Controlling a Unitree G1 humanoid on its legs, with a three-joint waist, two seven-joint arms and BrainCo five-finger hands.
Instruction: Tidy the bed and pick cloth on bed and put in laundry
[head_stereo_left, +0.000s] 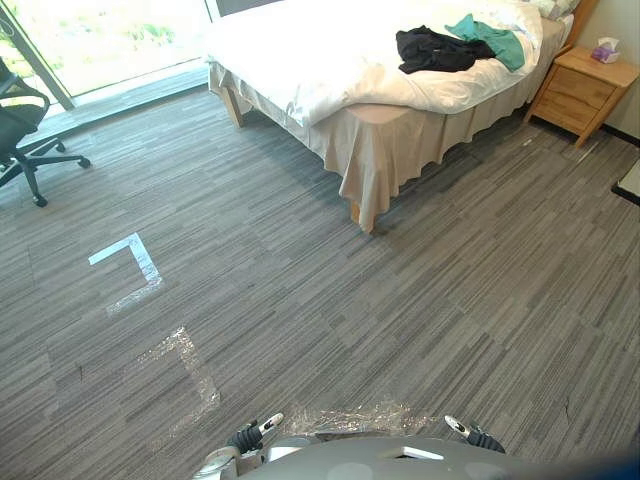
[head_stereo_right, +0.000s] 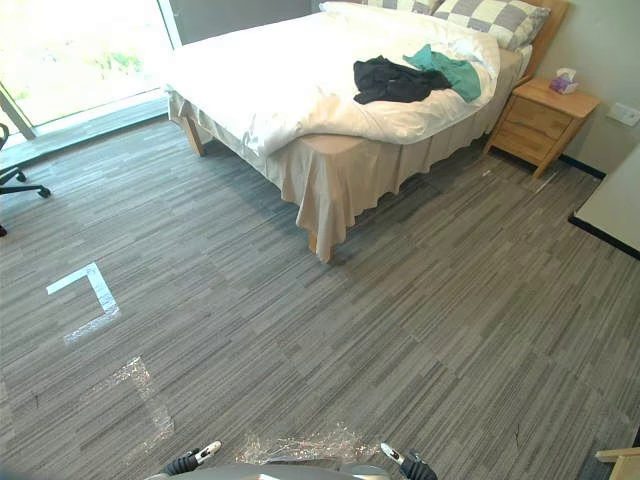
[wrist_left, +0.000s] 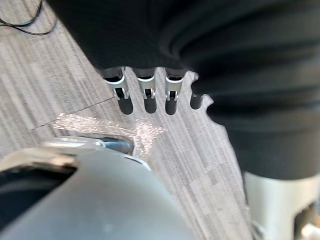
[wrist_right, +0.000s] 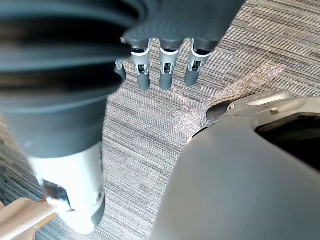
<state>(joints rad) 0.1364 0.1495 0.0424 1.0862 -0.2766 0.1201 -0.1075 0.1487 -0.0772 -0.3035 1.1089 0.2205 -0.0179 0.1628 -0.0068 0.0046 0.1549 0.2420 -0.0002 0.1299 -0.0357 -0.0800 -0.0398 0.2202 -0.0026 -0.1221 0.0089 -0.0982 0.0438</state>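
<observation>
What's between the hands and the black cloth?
Left eye view: from left hand and right hand, grey carpet with tape marks, then bed skirt and white duvet before the black cloth.

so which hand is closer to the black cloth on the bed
Right, but only slightly. The right hand hangs low, more in line with the black cloth on the bed; the left hand hangs further left. Both are far from it.

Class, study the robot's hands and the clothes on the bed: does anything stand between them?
Nothing visible does. The left hand and right hand hang open over grey carpet, bare but for flat tape marks up to the bed. The black cloth and teal cloth lie uncovered on top.
</observation>
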